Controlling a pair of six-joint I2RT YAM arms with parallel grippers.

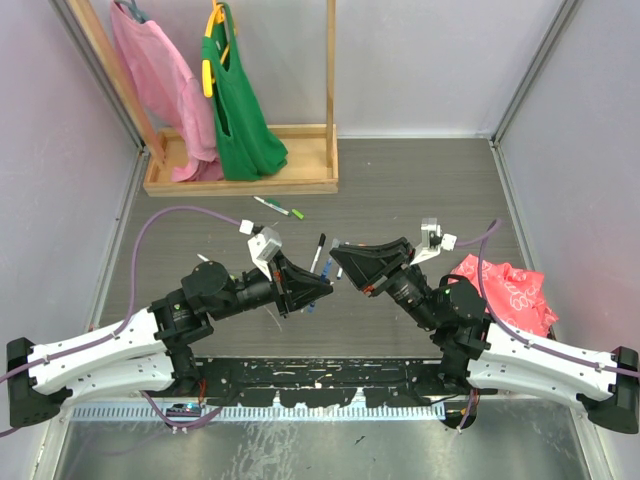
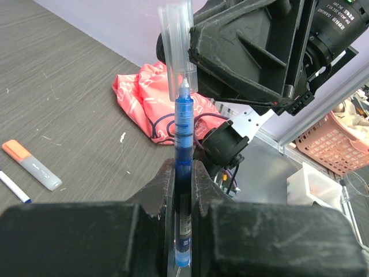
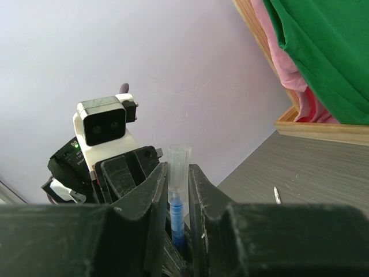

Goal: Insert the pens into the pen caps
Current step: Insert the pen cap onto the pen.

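Observation:
My left gripper [image 2: 183,167] is shut on a blue pen [image 2: 183,133] that points up from its jaws. My right gripper [image 3: 177,170] is shut on a clear pen cap [image 3: 178,167]. The pen's tip sits just inside the cap's [image 2: 177,46] open end. In the top view the two grippers, left [image 1: 320,286] and right [image 1: 342,266], meet tip to tip over the table's middle. Other pens lie on the table: a green one [image 1: 280,208], a black one [image 1: 318,250], and an orange-ended marker [image 2: 31,164].
A wooden rack [image 1: 240,185] with a pink garment and a green garment [image 1: 240,110] stands at the back left. A red patterned cloth [image 1: 505,290] lies on the right. A pink basket [image 2: 334,138] is beyond the table edge.

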